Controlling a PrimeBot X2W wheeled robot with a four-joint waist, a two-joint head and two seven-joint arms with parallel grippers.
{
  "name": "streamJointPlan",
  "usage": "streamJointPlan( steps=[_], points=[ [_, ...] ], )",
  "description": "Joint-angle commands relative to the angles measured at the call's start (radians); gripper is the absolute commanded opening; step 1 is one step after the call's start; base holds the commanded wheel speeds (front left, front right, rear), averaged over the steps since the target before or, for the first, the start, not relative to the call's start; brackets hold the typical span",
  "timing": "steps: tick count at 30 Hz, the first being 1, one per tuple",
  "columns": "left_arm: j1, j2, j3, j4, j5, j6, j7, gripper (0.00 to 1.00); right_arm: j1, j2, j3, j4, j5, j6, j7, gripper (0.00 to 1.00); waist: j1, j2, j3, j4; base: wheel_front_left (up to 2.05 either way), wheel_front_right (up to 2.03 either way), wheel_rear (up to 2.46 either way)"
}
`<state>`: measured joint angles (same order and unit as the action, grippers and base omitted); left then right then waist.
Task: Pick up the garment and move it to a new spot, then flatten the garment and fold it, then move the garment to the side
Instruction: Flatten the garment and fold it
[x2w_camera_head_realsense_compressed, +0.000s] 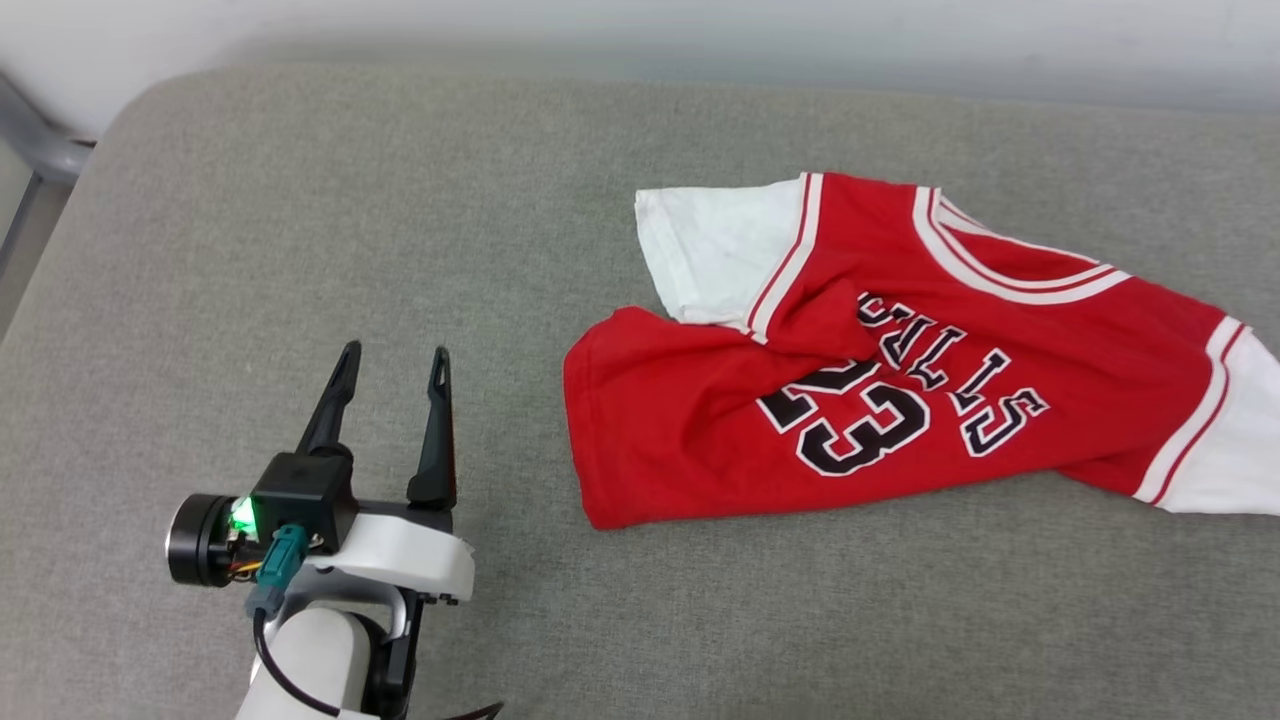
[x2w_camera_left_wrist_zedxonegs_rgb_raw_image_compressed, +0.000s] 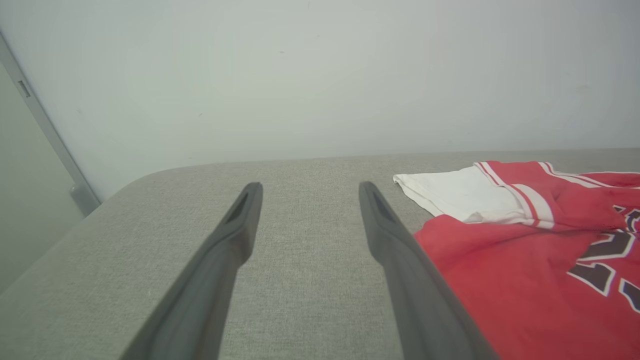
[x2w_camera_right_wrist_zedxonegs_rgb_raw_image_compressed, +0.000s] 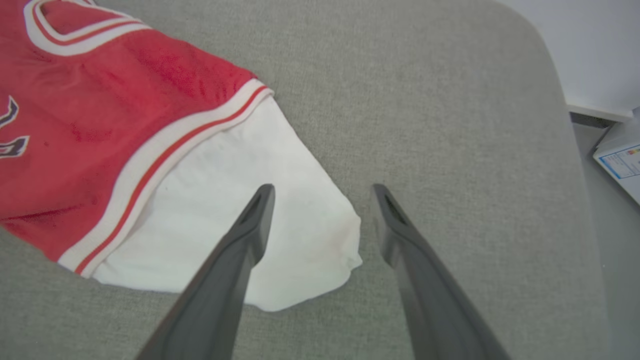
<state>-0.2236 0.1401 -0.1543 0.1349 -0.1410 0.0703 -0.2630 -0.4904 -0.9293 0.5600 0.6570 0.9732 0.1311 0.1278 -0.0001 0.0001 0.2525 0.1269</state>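
Now crumpled red jersey shirt w/ white sleeves (x2w_camera_head_realsense_compressed: 900, 380) lies crosswise, right of L gripper (x2w_camera_head_realsense_compressed: 395, 350); R gripper (x2w_camera_right_wrist_zedxonegs_rgb_raw_image_compressed: 324, 187) nearer, over its right end; both spread, empty.

Grey fabric cushion (x2w_camera_head_realsense_compressed: 300, 250), rounded corners; pale wall (x2w_camera_left_wrist_zedxonegs_rgb_raw_image_compressed: 320, 75) behind.

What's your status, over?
Left gripper open, clear of garment. Right gripper open over white sleeve edge. Garment rumpled, unfolded, on grey cushion. No obstacles.
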Motion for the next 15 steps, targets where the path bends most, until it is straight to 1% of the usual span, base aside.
streamJointPlan(
  steps=[1, 6, 10, 13, 15],
  points=[
    [0.020, 0.010, 0.011, 0.005, 0.004, -0.004, -0.002, 1.00, -0.013, 0.027, -0.031, 0.003, -0.038, -0.001, -0.073, 1.00, 0.0001, -0.0001, -0.037, -0.023, 0.00, 0.00, 0.00],
    [0.027, 0.029, 0.022, 0.003, -0.004, -0.019, -0.002, 1.00, 0.028, 0.087, -0.122, -0.015, -0.145, -0.001, -0.220, 1.00, 0.0001, -0.0001, -0.075, -0.054, 0.00, 0.00, 0.00],
    [-0.016, 0.053, 0.031, 0.002, -0.015, -0.041, 0.000, 1.00, 0.060, 0.149, -0.228, -0.037, -0.247, -0.001, -0.310, 1.00, 0.0001, -0.0001, -0.081, -0.083, 0.00, 0.00, 0.00],
    [-0.057, 0.069, 0.033, 0.003, -0.024, -0.057, 0.016, 1.00, 0.106, 0.209, -0.316, -0.073, -0.333, -0.001, -0.338, 1.00, 0.0001, -0.0001, -0.081, -0.104, 0.00, 0.00, 0.00],
    [-0.101, 0.089, 0.033, 0.010, -0.030, -0.078, 0.037, 1.00, 0.139, 0.244, -0.383, -0.113, -0.395, -0.001, -0.345, 1.00, 0.0001, -0.0001, -0.082, -0.115, 0.00, 0.00, 0.00]
  ],
)
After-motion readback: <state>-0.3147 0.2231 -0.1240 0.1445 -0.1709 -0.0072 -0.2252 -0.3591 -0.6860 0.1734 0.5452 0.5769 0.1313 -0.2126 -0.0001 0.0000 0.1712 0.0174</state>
